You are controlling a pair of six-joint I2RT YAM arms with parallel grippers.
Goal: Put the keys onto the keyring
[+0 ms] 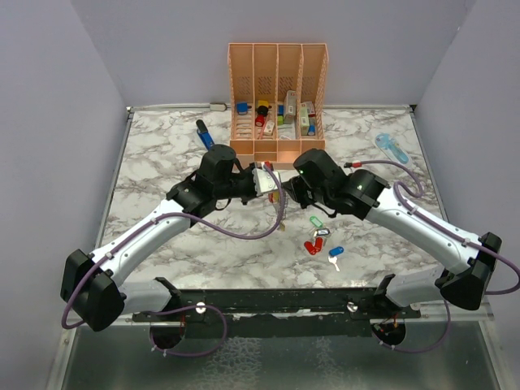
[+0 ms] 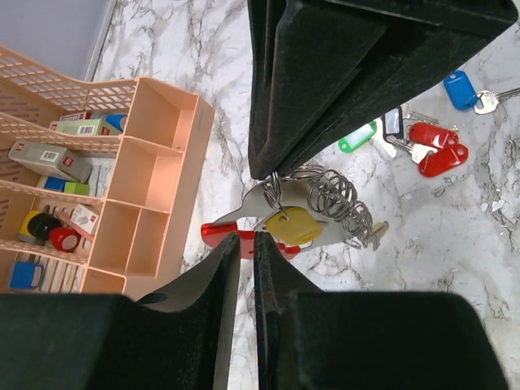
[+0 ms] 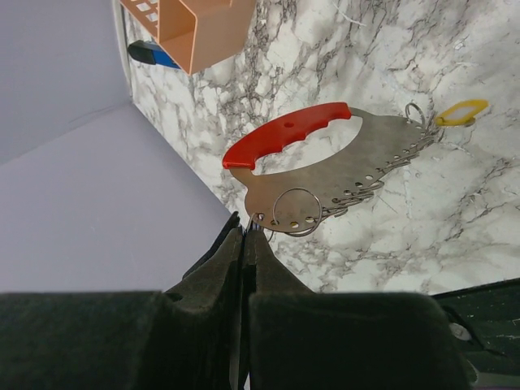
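Observation:
The keyring (image 3: 341,175) is a silvery metal plate with a red grip (image 3: 288,134) and several thin rings, held in the air above the marble table. My right gripper (image 3: 248,229) is shut on a small ring at the plate's end. A yellow-tagged key (image 2: 292,226) hangs from a ring on it. My left gripper (image 2: 248,237) stands open by a narrow gap, its tips right at the red grip (image 2: 218,234), with nothing between the fingers. Both grippers meet mid-table (image 1: 272,187). Loose keys lie on the table: green (image 2: 357,136), red (image 2: 435,150) and blue (image 2: 461,88).
The tall orange slotted rack (image 1: 277,97) with small boxes stands just behind the grippers. A dark-blue pen-shaped tool (image 1: 205,134) lies to its left and a pale-blue gadget (image 1: 390,146) at the back right. The loose keys (image 1: 321,240) lie in front of the right arm.

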